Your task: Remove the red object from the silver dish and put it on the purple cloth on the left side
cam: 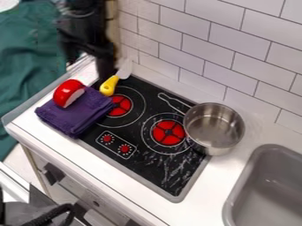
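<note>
Tiled wall [224,37] stands behind the white surface [44,136]. Pincer [89,68] at upper L, open, gripping no obj., near the yellow-handled knife [108,86]. Red obj. [67,92], w/ pale flat side, rests on folded purple cloth [77,118], L of hob [154,167]. Silver dish [214,128] at R edge of hob, red obj. out of it. Sink [259,178] at lower R. Assessment: removal & placement both appear complete; req. met. Outstanding: nil, excl. poss. arm withdrawal.

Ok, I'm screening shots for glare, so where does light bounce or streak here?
Camera view: whitish streaks, perhaps reflections, on the black stovetop below the pot; bright glints on the pot's metal; a small highlight on the red object.
</note>
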